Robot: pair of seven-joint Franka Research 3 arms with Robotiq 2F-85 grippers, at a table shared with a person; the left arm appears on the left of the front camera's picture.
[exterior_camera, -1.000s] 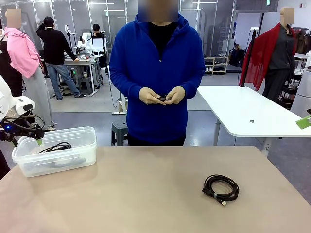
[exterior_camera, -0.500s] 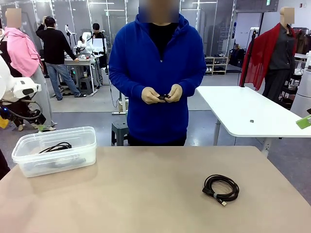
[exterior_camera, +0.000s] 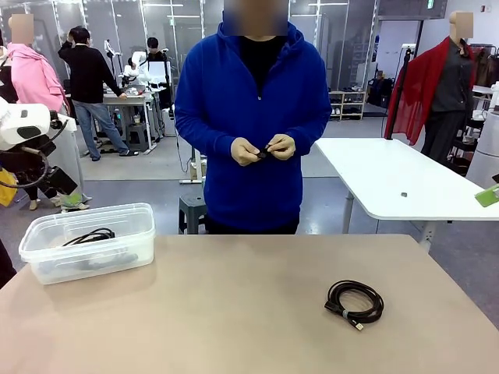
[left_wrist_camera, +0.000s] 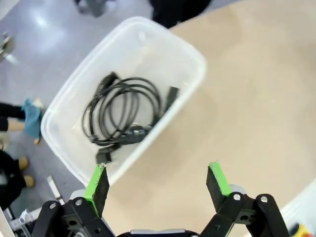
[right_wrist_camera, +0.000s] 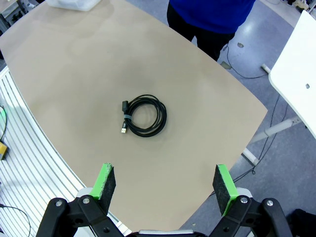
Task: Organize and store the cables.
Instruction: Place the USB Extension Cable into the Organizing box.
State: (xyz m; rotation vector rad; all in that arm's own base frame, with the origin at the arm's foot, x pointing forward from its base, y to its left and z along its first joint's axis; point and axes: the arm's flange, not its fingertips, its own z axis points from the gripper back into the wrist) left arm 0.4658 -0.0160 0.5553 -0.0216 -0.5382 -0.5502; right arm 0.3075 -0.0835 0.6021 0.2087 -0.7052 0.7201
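Note:
One black coiled cable (exterior_camera: 355, 301) lies on the tan table at the right front, and it shows in the right wrist view as a round coil (right_wrist_camera: 143, 115) far below my open right gripper (right_wrist_camera: 165, 180). A second cable (left_wrist_camera: 123, 113) lies loosely coiled in the clear plastic bin (left_wrist_camera: 192, 49). My left gripper (left_wrist_camera: 158, 173) hangs open high above the bin's near side with nothing between its green pads. In the front view the bin (exterior_camera: 117, 257) stands at the table's left rear, with the cable (exterior_camera: 90, 235) inside. The person's hands (exterior_camera: 263, 149) hold a small black cable at chest height.
The person in a blue top stands at the far side of the table (exterior_camera: 234, 312). A white table (exterior_camera: 390, 171) stands behind at the right. My left arm (exterior_camera: 23, 128) is raised at the picture's left edge, beyond the bin.
My left arm has lifted up and away from the bin, its gripper open throughout. The person's hands have risen a little with the small cable. The coil on the table has not moved.

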